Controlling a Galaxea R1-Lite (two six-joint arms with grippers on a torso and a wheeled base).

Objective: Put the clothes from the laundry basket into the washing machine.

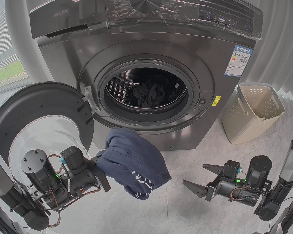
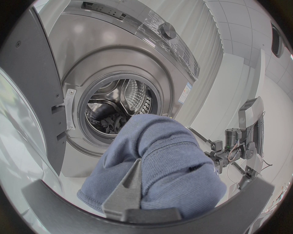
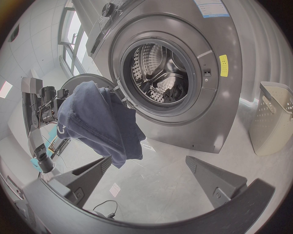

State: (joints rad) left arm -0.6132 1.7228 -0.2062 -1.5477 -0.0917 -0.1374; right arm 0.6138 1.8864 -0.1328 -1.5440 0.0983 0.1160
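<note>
My left gripper (image 1: 100, 170) is clamping its fingers (image 2: 131, 182) on a navy blue cloth garment (image 1: 134, 161), hanging just below the grey steel washing machine's (image 1: 171, 48) open port. My right gripper (image 1: 195, 174) is spreading wide, holding nothing, before the machine's front. Black clothes (image 1: 149, 94) are lying inside its drum.

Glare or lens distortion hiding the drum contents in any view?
Head view: bright glints on the drum wall and the panel's plastic film, dark clothes inside readable. Left wrist view: fisheye bows the washing machine; the navy garment hides part of the drum. Right wrist view: fisheye, black corners, drum lit.
</note>
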